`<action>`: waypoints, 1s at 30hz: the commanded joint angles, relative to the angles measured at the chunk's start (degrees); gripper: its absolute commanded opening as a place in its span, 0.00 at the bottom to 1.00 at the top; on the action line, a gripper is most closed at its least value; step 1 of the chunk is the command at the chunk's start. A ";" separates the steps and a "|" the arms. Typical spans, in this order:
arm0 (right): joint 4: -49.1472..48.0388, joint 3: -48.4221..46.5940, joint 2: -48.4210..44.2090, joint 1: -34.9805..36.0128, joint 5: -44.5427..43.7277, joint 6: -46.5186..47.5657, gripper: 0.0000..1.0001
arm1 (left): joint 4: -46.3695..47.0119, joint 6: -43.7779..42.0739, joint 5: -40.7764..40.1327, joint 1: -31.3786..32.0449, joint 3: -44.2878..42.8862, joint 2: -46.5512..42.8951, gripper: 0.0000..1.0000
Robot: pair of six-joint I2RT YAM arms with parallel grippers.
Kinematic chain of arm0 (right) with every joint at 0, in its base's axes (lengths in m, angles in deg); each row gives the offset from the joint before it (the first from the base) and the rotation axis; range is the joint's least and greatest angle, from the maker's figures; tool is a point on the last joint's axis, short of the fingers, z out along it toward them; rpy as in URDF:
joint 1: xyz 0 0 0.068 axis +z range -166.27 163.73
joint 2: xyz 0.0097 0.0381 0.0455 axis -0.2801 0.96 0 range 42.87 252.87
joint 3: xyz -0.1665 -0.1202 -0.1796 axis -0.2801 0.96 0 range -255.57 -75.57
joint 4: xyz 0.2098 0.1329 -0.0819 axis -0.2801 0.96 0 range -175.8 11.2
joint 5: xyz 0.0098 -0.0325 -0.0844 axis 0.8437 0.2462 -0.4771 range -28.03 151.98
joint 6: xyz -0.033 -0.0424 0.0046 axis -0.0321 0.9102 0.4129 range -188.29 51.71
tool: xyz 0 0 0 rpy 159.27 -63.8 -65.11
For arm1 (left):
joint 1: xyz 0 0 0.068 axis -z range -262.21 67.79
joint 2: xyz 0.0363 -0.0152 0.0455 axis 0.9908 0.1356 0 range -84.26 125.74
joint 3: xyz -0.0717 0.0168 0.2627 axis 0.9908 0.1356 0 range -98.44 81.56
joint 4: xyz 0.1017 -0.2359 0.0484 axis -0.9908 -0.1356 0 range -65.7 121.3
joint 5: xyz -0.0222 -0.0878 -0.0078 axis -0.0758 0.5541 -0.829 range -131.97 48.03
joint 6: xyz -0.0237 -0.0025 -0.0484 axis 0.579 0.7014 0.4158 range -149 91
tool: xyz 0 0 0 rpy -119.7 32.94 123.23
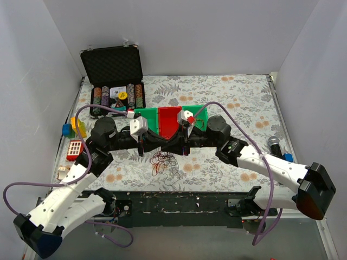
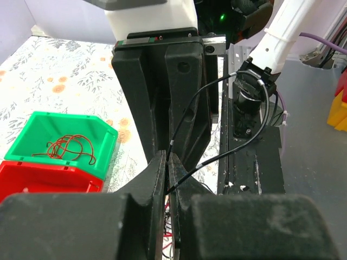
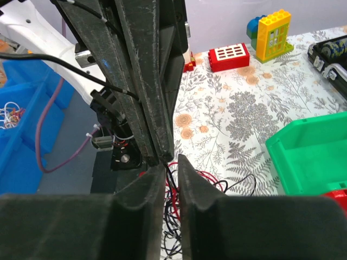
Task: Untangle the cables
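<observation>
Two grippers meet over the tangled cables (image 1: 161, 161) near the front edge of the tabletop (image 1: 244, 108): left gripper (image 2: 167, 160) clenched on a black cable (image 2: 217, 157), right gripper (image 3: 171, 162) with jaws slightly parted above them

Cables (image 1: 162, 161) smooth-sheathed; green bin (image 2: 24, 143) glossy plastic; tablecloth (image 1: 238, 95) matt cloth.

Green bin (image 1: 145, 115), red bin (image 1: 169, 118), open chip case (image 1: 111, 66), toy bricks (image 1: 76, 128)
</observation>
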 commanded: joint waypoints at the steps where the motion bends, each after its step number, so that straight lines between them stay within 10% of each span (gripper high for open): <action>1: -6.53 -2.00 0.48 -0.13 1.26 -2.00 0.19 | 1.55 -0.23 -0.02 -0.23 -4.27 0.43 0.00; 30: -3.11 9.52 16.39 -0.22 -1.47 1.07 0.11 | 2.79 2.15 -3.62 -0.76 -42.15 11.41 0.00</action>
